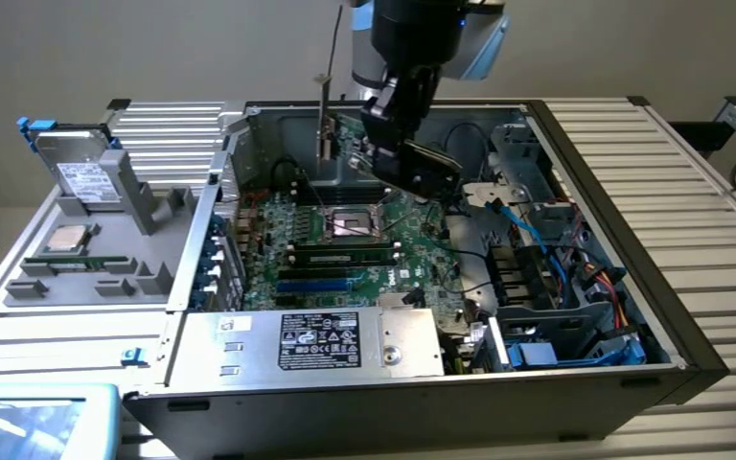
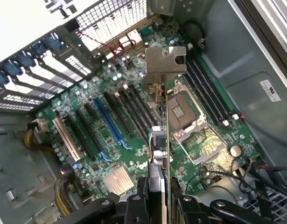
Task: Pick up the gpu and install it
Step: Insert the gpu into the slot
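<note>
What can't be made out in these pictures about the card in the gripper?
Wrist view: the gpu shows edge-on; its faces are hidden.
Wrist view: the gripper is cut off by the frame edge.
Exterior view: the gripper hides part of the gpu; which motherboard slot it hangs over is unclear.

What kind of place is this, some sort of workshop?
Probably a robotics test bench for computer assembly: an open computer case with its motherboard bare, a gripper holding a gpu above it, and a grey parts tray alongside.
</note>
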Tool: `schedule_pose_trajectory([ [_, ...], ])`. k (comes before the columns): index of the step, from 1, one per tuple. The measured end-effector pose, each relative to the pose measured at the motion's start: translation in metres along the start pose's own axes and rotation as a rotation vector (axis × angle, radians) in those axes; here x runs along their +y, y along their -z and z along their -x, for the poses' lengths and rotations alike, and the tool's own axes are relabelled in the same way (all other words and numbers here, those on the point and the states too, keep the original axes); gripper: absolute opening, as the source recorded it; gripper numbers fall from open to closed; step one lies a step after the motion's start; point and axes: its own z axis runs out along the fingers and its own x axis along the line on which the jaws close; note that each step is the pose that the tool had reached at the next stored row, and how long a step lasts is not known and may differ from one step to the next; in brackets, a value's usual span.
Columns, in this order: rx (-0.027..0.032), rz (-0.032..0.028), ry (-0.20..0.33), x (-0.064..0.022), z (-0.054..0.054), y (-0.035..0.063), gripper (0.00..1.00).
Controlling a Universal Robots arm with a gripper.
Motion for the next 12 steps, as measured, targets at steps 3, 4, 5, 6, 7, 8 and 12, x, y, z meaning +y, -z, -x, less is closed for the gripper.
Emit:
schedule_pose_trajectory([
  [3,-0.0011,-0.0086,0.055,0.0,0.0,-0.0004,0.29],
  [4,-0.0015,-0.0113,0.073,0.0,0.0,-0.0006,0.29],
  [5,-0.0019,-0.0141,0.091,0.0,0.0,-0.0007,0.29],
  [6,-0.0023,-0.017,0.109,-0.0001,0.0,-0.0009,0.29],
  [7,-0.0027,-0.0198,0.127,-0.0001,0.0,-0.001,0.29],
  [8,-0.0031,-0.0228,0.145,-0.0001,0.0,-0.0011,0.29],
  [12,-0.0051,-0.0357,0.214,-0.0001,0.0,-0.0016,0.29],
])
